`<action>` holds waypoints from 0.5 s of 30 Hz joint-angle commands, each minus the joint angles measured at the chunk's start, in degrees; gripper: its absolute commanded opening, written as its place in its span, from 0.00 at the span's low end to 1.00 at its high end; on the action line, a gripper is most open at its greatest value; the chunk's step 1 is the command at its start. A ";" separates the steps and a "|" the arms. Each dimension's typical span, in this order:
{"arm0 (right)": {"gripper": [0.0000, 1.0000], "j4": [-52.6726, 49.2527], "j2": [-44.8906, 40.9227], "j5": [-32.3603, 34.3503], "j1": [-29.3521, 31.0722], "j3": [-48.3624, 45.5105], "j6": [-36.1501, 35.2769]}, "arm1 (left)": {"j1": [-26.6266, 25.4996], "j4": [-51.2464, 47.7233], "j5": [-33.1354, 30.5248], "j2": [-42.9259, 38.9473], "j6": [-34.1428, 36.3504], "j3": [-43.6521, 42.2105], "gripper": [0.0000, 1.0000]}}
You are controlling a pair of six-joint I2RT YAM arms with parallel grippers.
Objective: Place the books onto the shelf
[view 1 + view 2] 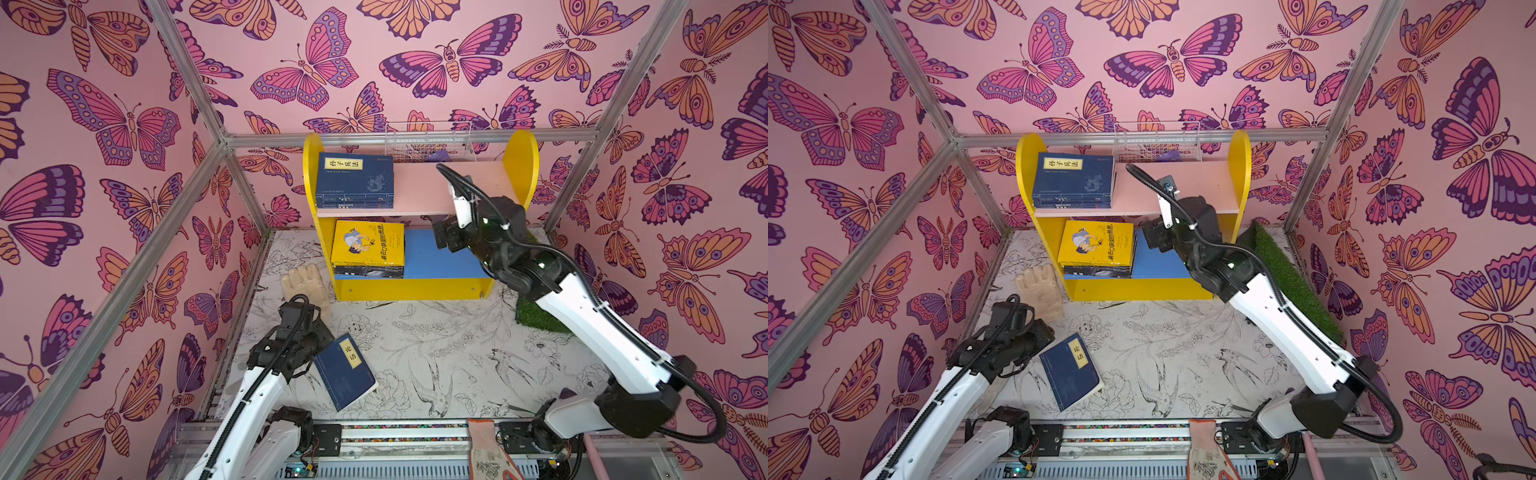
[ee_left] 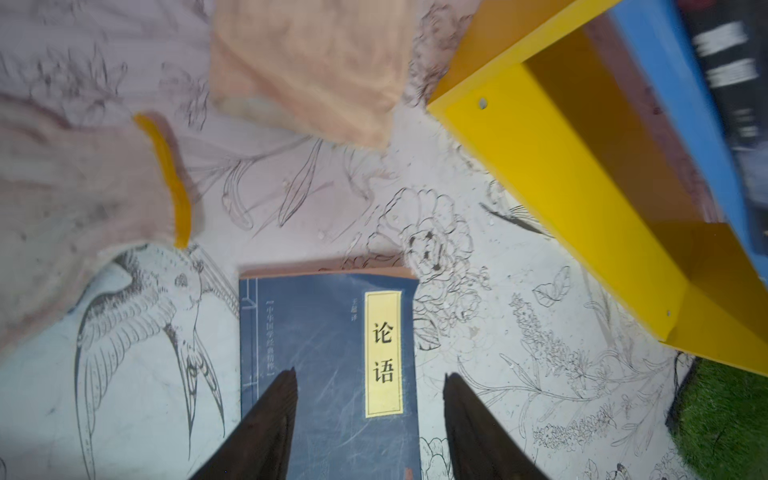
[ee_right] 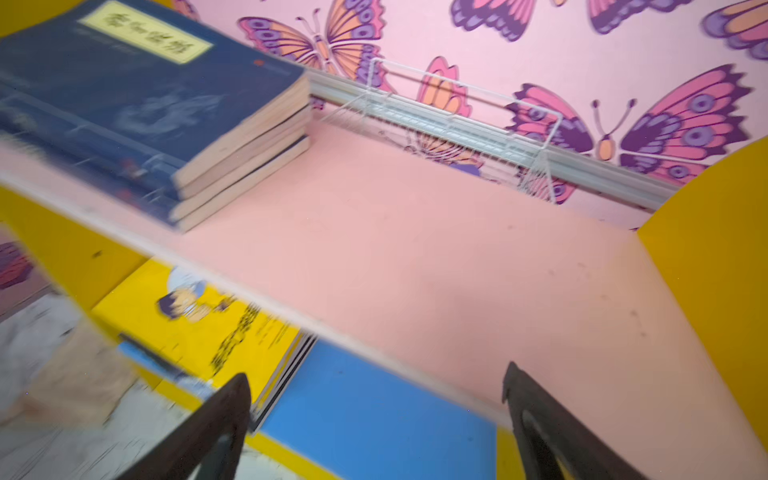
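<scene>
One navy book with a yellow title label lies flat on the table at the front left. My left gripper hovers by its far end, jaws open; one finger overlaps the cover, the other is over the tablecloth. The shelf stands at the back. A navy stack lies on its pink upper board, and a stack topped by a yellow book lies on the blue lower board. My right gripper is open and empty before the upper board.
A beige glove lies between my left arm and the shelf. A white wire basket hangs behind the shelf. A green turf mat lies under my right arm. Another glove drapes over the front rail.
</scene>
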 commanded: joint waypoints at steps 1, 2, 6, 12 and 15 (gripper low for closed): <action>0.95 -3.93 3.38 -21.81 5.83 -9.29 0.10 | 0.27 -2.33 1.78 1.24 -3.85 -3.89 0.67; 0.95 -3.80 5.12 -26.27 8.58 -12.51 -0.11 | 0.26 -3.12 2.02 1.59 -4.46 -4.90 0.72; 0.98 -2.78 15.79 -34.98 17.69 -17.15 -0.83 | -0.01 -5.10 3.20 1.46 -4.62 -8.28 0.74; 0.99 -9.65 31.34 -41.10 17.99 -8.24 -0.62 | -4.95 -5.10 1.57 1.21 -7.77 -11.17 0.75; 0.99 -10.41 35.80 -45.99 16.26 -6.76 0.77 | -6.37 -5.10 1.05 2.15 -8.09 -11.34 0.75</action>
